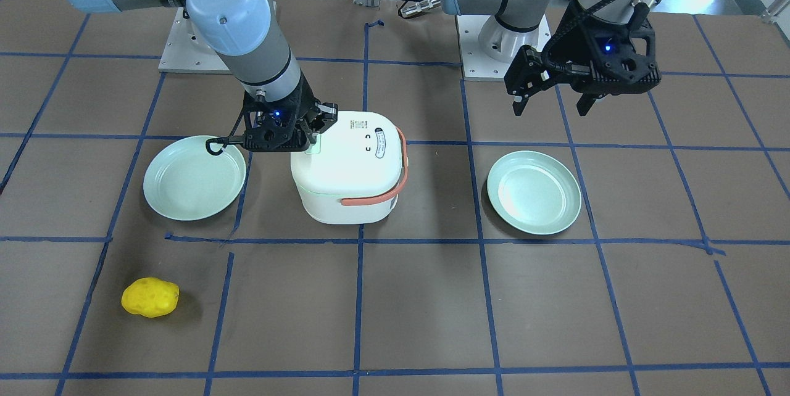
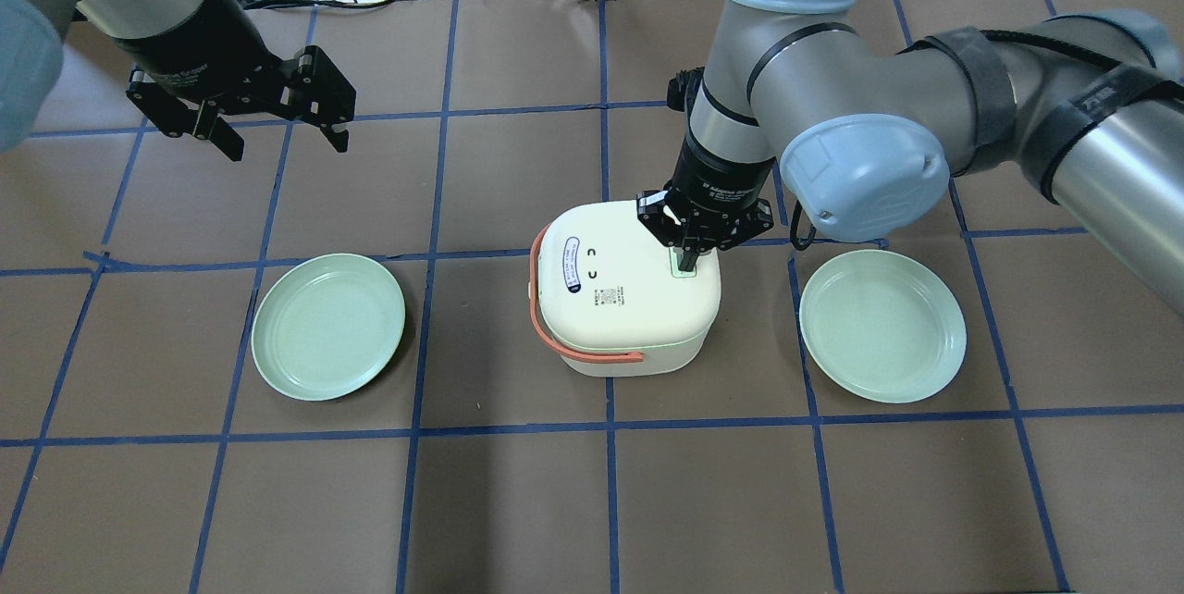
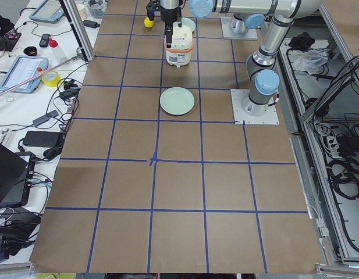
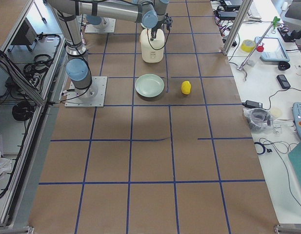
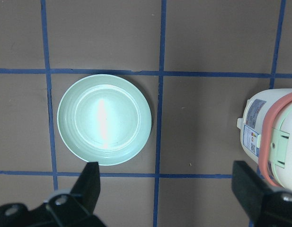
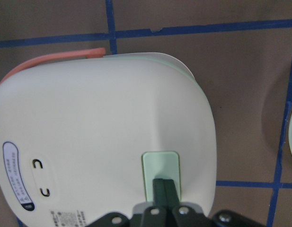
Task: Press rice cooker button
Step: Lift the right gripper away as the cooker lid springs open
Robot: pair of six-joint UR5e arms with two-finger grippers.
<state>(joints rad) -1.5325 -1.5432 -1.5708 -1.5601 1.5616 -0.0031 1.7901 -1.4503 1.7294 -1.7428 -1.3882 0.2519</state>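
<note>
Rice cooker button (image 6: 160,163) under right fingers (image 6: 159,191), green plates (image 2: 328,326) (image 2: 883,326) flanking

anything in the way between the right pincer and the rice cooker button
Nothing visible. The right pincer, shut, sits directly over the pale green button on the rice cooker lid, with no object showing between them.

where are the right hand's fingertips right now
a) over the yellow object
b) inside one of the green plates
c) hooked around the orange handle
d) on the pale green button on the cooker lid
d, the right hand has its fingers closed together with the tips on the pale green button near the edge of the rice cooker lid.
</note>
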